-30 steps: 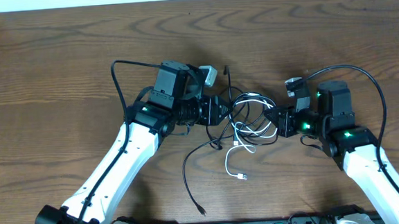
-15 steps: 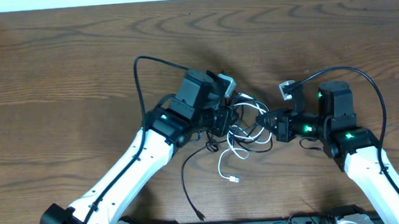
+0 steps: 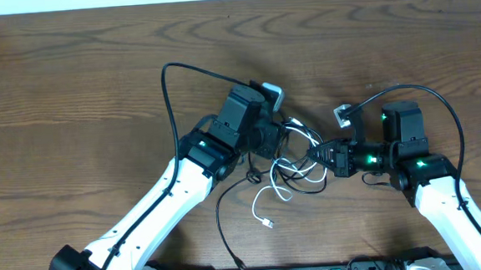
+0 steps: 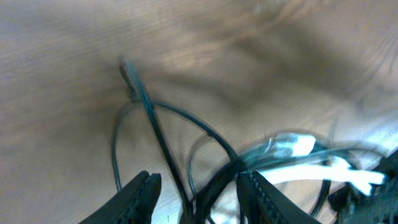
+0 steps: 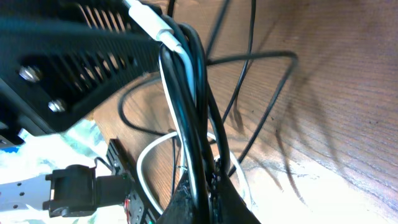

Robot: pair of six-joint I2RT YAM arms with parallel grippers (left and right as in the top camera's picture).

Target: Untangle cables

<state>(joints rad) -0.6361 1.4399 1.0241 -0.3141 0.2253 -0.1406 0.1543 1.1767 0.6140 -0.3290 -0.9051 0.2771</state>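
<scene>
right gripper [image 3: 315, 152]: pressed together, pinching the black cables [image 3: 300, 171] at frame centre.
left gripper [image 3: 279, 141]: jaws spread, cords ran through the gap, no clear pinch.
change: left gripper turned nearly in place, right gripper shifted a little, and the tangle stayed much the same between them.
white cable [image 3: 262, 207]: plug end dragged lower left, just below the knot.
meaning: looked still knotted. The ends sat too close to pull strands apart, so no separation yet.

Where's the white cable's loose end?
In the overhead view, the white cable's loose end lies on the table just below the tangle, right of a trailing black cable.
</scene>
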